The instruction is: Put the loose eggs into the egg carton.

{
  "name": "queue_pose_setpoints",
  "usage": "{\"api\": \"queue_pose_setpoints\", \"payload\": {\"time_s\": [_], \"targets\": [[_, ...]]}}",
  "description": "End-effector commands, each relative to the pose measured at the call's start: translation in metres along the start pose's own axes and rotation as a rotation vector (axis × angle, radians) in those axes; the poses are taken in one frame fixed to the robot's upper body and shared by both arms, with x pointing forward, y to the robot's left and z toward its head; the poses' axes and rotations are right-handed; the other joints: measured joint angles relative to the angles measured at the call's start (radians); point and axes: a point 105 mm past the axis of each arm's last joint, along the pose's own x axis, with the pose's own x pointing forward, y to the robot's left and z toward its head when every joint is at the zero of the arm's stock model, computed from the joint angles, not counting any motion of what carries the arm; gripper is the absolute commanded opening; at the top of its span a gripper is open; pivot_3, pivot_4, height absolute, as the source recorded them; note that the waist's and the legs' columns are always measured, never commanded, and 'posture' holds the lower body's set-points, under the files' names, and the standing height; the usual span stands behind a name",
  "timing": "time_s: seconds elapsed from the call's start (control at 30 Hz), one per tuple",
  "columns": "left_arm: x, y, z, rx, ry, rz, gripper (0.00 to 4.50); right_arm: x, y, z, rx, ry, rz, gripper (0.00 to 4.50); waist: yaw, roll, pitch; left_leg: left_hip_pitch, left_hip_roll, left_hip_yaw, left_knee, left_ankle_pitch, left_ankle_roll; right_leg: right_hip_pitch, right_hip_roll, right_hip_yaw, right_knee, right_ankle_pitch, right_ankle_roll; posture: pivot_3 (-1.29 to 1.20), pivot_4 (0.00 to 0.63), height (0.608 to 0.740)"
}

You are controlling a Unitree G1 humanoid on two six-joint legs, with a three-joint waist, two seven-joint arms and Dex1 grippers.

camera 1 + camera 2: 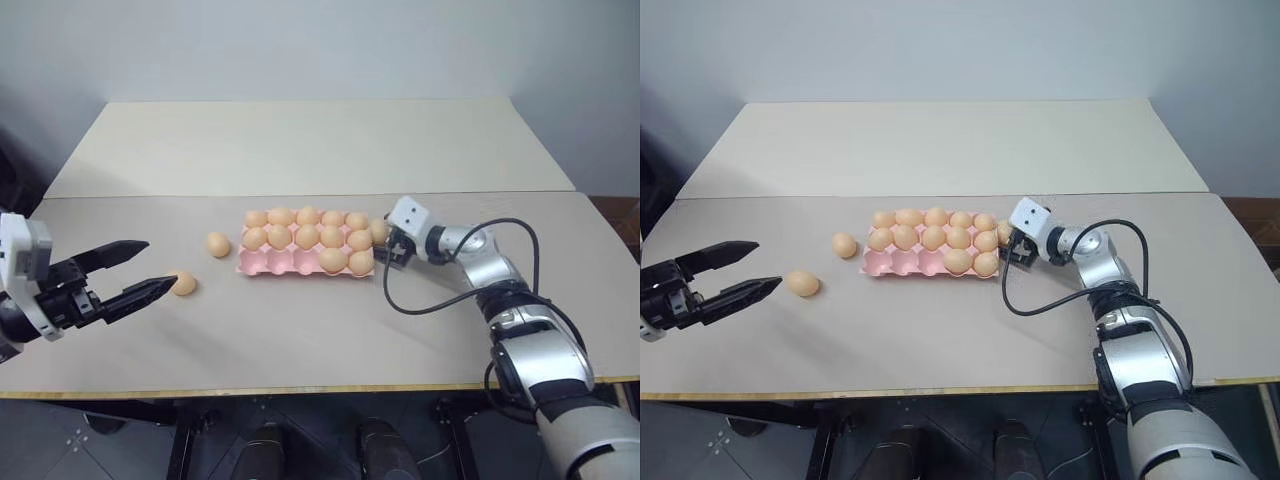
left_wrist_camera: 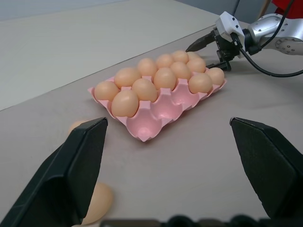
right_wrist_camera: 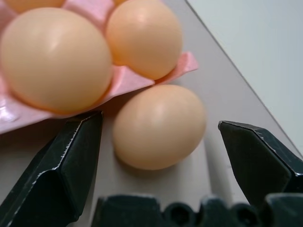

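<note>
My left gripper (image 1: 140, 270) lies nearest the camera, at the near left over the tabletop (image 1: 330, 330), its two black fingers spread wide with nothing between them.

Tabletop: a pale beige surface, with a second pale table (image 1: 300, 140) butted against its far edge.

My right arm (image 1: 520, 330): silver and black, reaching from the near right toward the middle, with a black cable (image 1: 400, 300) looping beside it.

The egg carton (image 1: 290, 262): a flat pink tray, lidless, lying in the middle of the tabletop with its long side across the view. The two far rows are filled with eggs; the near row holds two eggs at its right end, and its other three cups stand bare.

My right gripper (image 3: 161, 142): fingers spread wide, just beside the carton's right end. One loose egg (image 3: 158, 125) lies on the tabletop between the fingers, close against the carton's corner; whether either finger touches it I cannot tell.

A second loose egg (image 1: 218, 244): on the tabletop just left of the carton, apart from it.

A third loose egg (image 1: 183, 283): on the tabletop further left and nearer, just beyond the tip of my left gripper's nearer finger. In the left wrist view it shows beside the other finger.
</note>
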Motion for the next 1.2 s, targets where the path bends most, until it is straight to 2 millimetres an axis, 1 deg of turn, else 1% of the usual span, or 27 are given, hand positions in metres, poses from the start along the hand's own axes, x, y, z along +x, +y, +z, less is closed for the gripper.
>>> {"api": "queue_pose_setpoints", "payload": {"time_s": [0.03, 0.07, 0.1, 0.17, 0.27, 0.3, 0.37, 0.47, 0.5, 0.53, 0.6, 0.63, 0.67, 0.7, 0.77, 0.8, 0.87, 0.9, 0.97, 1.07, 1.2], "targets": [[-0.004, 0.000, 0.014, 0.060, -0.024, 0.006, 4.50, 0.002, -0.006, 0.005, -0.010, -0.016, -0.047, 4.48, -0.004, 0.000, 0.000, 0.000, 0.000, 0.000, 0.000, 0.000, 0.000, 0.000, 0.000, 0.000, 0.000, 0.000, 0.000, 0.00, 0.150, 0.740], [-0.005, 0.000, 0.014, 0.060, -0.024, 0.007, 4.50, 0.003, -0.006, 0.004, -0.002, -0.013, -0.056, 4.48, -0.006, 0.000, 0.000, 0.000, 0.000, 0.000, 0.000, 0.000, 0.000, 0.000, 0.000, 0.000, 0.000, 0.000, 0.000, 0.00, 0.150, 0.740], [-0.005, 0.000, 0.014, 0.061, -0.023, 0.007, 4.50, 0.003, -0.006, 0.004, 0.016, -0.016, -0.060, 4.09, -0.009, 0.000, 0.000, 0.001, 0.000, 0.000, 0.000, 0.000, 0.000, 0.000, 0.000, 0.000, 0.000, 0.000, 0.000, 0.00, 0.150, 0.740], [-0.005, 0.000, 0.015, 0.063, -0.022, 0.008, 4.50, 0.003, -0.008, 0.006, 0.041, -0.037, -0.071, 3.65, -0.010, 0.000, 0.000, 0.001, 0.000, 0.000, 0.000, 0.000, 0.000, 0.000, 0.000, 0.000, 0.000, 0.000, 0.000, 0.00, 0.150, 0.740], [-0.005, 0.000, 0.015, 0.065, -0.019, 0.009, 4.50, 0.000, -0.012, 0.008, 0.052, -0.058, -0.087, 2.56, -0.010, 0.000, 0.000, 0.001, 0.000, 0.000, 0.000, 0.000, 0.000, 0.000, 0.000, 0.000, 0.000, 0.000, 0.000, 0.00, 0.150, 0.740], [-0.005, 0.000, 0.015, 0.066, -0.019, 0.009, 4.50, -0.001, -0.013, 0.008, 0.051, -0.059, -0.095, 2.33, -0.010, 0.000, 0.000, 0.001, 0.000, 0.000, 0.000, 0.000, 0.000, 0.000, 0.000, 0.000, 0.000, 0.000, 0.000, 0.00, 0.150, 0.740], [-0.005, 0.000, 0.015, 0.067, -0.018, 0.010, 4.50, -0.008, -0.019, 0.006, 0.042, -0.053, -0.107, 2.19, -0.010, 0.000, 0.000, 0.000, 0.000, 0.000, -0.001, 0.000, 0.000, 0.000, 0.000, 0.001, 0.000, 0.000, 0.000, 0.00, 0.150, 0.740], [-0.005, 0.000, 0.015, 0.068, -0.017, 0.011, 4.50, -0.023, -0.030, 0.006, 0.035, -0.060, -0.142, 2.19, -0.008, 0.000, 0.000, 0.000, 0.000, 0.000, -0.001, 0.000, 0.000, -0.001, 0.000, 0.001, 0.000, 0.000, 0.000, 0.00, 0.150, 0.740], [-0.004, 0.001, 0.014, 0.068, -0.017, 0.013, 4.50, -0.029, -0.036, 0.008, 0.024, -0.064, -0.164, 2.19, -0.009, 0.000, 0.000, -0.001, 0.000, 0.000, -0.001, 0.000, 0.000, -0.001, 0.000, 0.001, 0.000, 0.000, 0.000, 0.00, 0.150, 0.740], [-0.004, 0.001, 0.014, 0.066, -0.017, 0.014, 4.50, -0.035, -0.040, 0.013, 0.006, -0.073, -0.183, 2.19, -0.009, 0.000, 0.000, -0.001, 0.000, 0.000, -0.001, 0.000, 0.000, -0.001, 0.000, 0.001, 0.000, 0.000, 0.000, 0.00, 0.150, 0.740], [-0.004, 0.002, 0.014, 0.065, -0.017, 0.016, 4.50, -0.045, -0.044, 0.027, -0.023, -0.109, -0.193, 2.19, -0.009, 0.000, 0.000, -0.001, 0.000, 0.000, -0.001, 0.000, 0.000, -0.001, 0.000, 0.001, 0.000, 0.000, 0.000, 0.00, 0.150, 0.740], [-0.004, 0.002, 0.014, 0.063, -0.017, 0.016, 4.50, -0.049, -0.042, 0.042, -0.025, -0.149, -0.179, 2.19, -0.011, 0.000, 0.000, -0.001, 0.000, 0.000, -0.001, 0.000, 0.000, -0.002, 0.000, 0.001, 0.000, 0.000, 0.000, 0.00, 0.150, 0.740], [-0.004, 0.003, 0.013, 0.063, -0.017, 0.016, 4.50, -0.052, -0.039, 0.053, -0.023, -0.175, -0.167, 2.19, -0.015, 0.001, 0.000, -0.001, 0.000, 0.000, -0.001, 0.000, 0.000, -0.002, 0.001, 0.001, 0.001, 0.000, 0.000, 0.00, 0.150, 0.740], [-0.003, 0.003, 0.013, 0.060, -0.016, 0.014, 4.50, -0.053, -0.030, 0.070, -0.046, -0.216, -0.129, 2.19, -0.017, 0.001, 0.000, -0.001, 0.001, 0.000, -0.001, 0.000, 0.000, -0.002, 0.002, 0.002, 0.001, 0.000, 0.000, 0.00, 0.150, 0.740], [-0.002, 0.004, 0.013, 0.057, -0.016, 0.009, 4.50, -0.053, -0.013, 0.094, -0.059, -0.271, -0.071, 2.19, -0.017, 0.001, 0.000, 0.000, 0.002, 0.000, -0.002, 0.000, 0.000, -0.002, 0.003, 0.002, 0.001, 0.000, 0.000, 0.00, 0.150, 0.740], [-0.001, 0.004, 0.013, 0.055, -0.017, 0.006, 4.50, -0.051, -0.003, 0.107, -0.044, -0.296, -0.039, 2.19, -0.017, 0.001, 0.000, 0.000, 0.002, 0.000, -0.002, 0.000, 0.000, -0.003, 0.003, 0.002, 0.001, 0.000, 0.000, 0.00, 0.150, 0.740], [0.003, 0.004, 0.012, 0.051, -0.018, -0.004, 4.50, -0.042, 0.024, 0.131, -0.049, -0.347, 0.039, 2.19, -0.015, 0.001, 0.000, 0.001, 0.003, 0.000, -0.002, 0.000, 0.000, -0.002, 0.004, 0.002, 0.001, 0.000, 0.000, 0.00, 0.150, 0.740], [0.004, 0.003, 0.011, 0.050, -0.020, -0.008, 4.50, -0.037, 0.035, 0.138, -0.046, -0.358, 0.067, 2.19, -0.014, 0.001, 0.000, 0.001, 0.003, 0.000, -0.002, 0.000, 0.000, -0.002, 0.004, 0.002, 0.001, 0.000, 0.000, 0.00, 0.150, 0.740], [0.006, 0.003, 0.011, 0.048, -0.022, -0.015, 4.50, -0.026, 0.054, 0.145, -0.038, -0.352, 0.114, 2.19, -0.011, 0.001, 0.000, 0.001, 0.003, 0.000, -0.002, 0.000, 0.000, -0.002, 0.004, 0.002, 0.001, 0.000, 0.000, 0.00, 0.150, 0.740], [0.006, 0.003, 0.011, 0.048, -0.022, -0.016, 4.50, -0.011, 0.080, 0.142, -0.080, -0.311, 0.165, 2.19, -0.004, 0.001, 0.000, 0.000, 0.002, 0.000, -0.002, 0.000, 0.000, -0.002, 0.003, 0.002, 0.000, 0.000, -0.001, 0.00, 0.150, 0.740], [0.004, 0.001, 0.010, 0.045, -0.018, -0.013, 4.50, 0.002, 0.095, 0.137, -0.080, -0.275, 0.193, 2.19, 0.000, 0.001, 0.000, 0.000, 0.001, 0.000, -0.002, 0.000, 0.000, -0.003, 0.002, 0.002, 0.000, 0.000, -0.001, 0.00, 0.150, 0.740]]}}
